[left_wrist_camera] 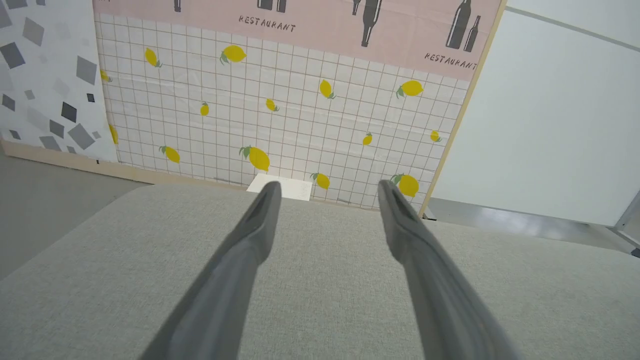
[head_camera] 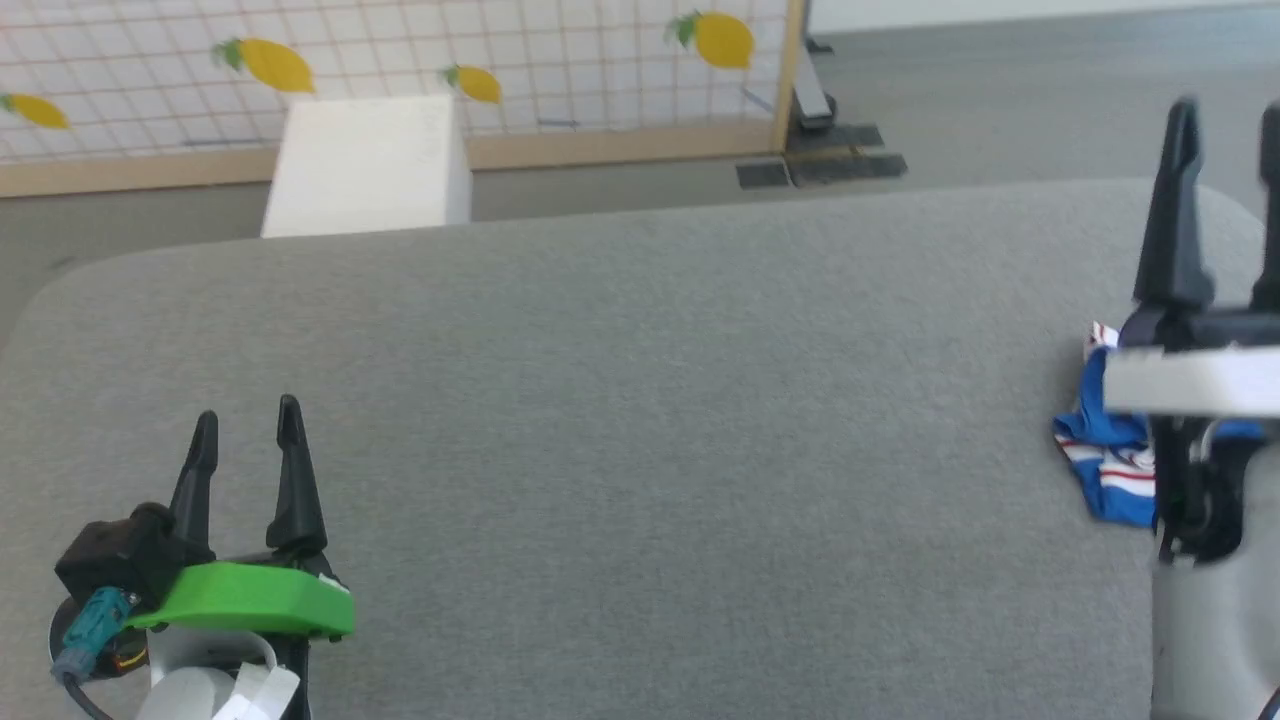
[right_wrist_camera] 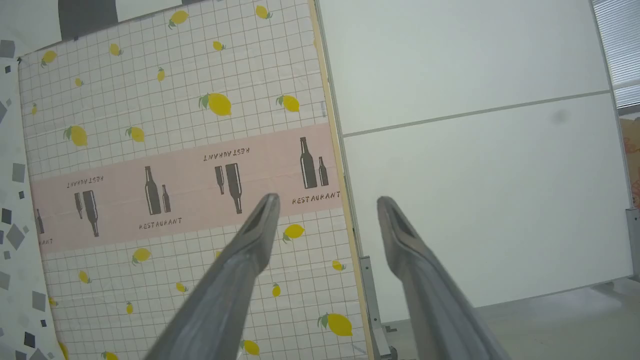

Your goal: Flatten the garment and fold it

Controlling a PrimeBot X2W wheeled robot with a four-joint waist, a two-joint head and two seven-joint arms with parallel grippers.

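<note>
Grey cloth covers the table (head_camera: 640, 400), and most of it lies bare, which suits the job: the garment needs that room to be spread flat. That garment (head_camera: 1100, 430) sits in a crumpled heap of blue with white and red-striped trim at the table's right side, well apart from the left end effector (head_camera: 248, 410) and partly hidden behind the right arm's wrist. The right end effector (head_camera: 1230, 110) looks raised over the heap, fingers apart with nothing between them, pointing out toward the lemon-print screen (head_camera: 400, 60) and the white wall (right_wrist_camera: 475, 100) rather than down, so I judge it is not yet placed for a grasp. The left end effector is held well above the table's near left, likewise spread open and empty, probably parked out of the way. Flattening has not begun, by the look of the heap. As for containers, a white box (head_camera: 365, 165) stands just beyond the table's far edge; I cannot tell whether it opens or holds anything
</note>
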